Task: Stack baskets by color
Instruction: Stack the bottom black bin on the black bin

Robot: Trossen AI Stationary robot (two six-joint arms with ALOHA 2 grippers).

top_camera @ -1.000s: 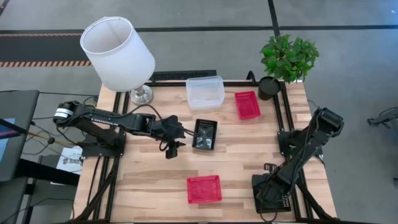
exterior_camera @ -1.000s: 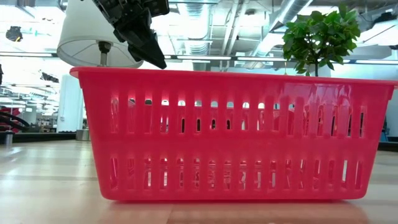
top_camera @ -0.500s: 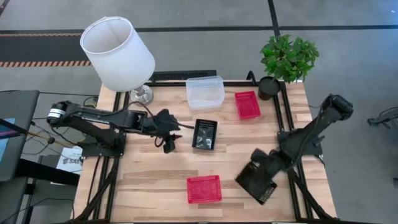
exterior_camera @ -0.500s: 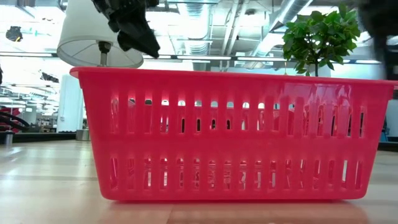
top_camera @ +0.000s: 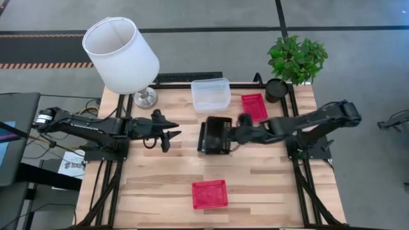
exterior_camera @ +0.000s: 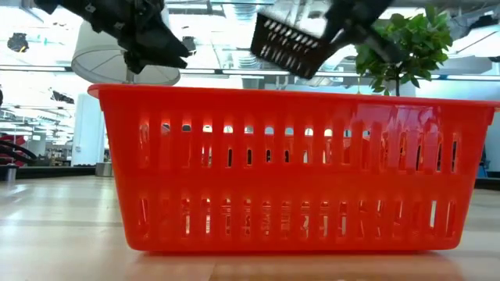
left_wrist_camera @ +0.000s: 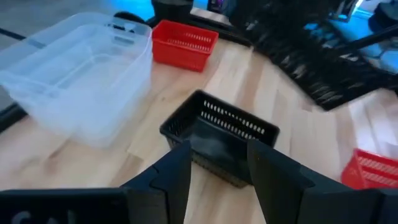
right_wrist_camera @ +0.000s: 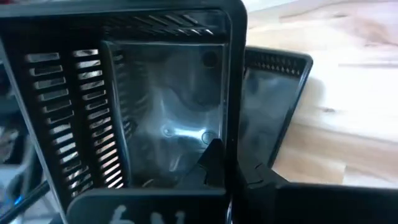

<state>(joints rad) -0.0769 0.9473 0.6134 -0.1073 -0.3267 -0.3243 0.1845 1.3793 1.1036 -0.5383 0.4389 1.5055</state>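
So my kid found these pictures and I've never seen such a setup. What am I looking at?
Two robot arms at a wooden table, seen from overhead, from table height, and from a camera on each wrist. On the table lie a clear basket, two red baskets and a black basket, beside a lamp and a potted plant. The right gripper is shut on a second black basket, carrying it above the first. The left gripper hangs empty nearby.

Overhead looks straight down; low camera sits against red basket (exterior_camera: 293, 168).
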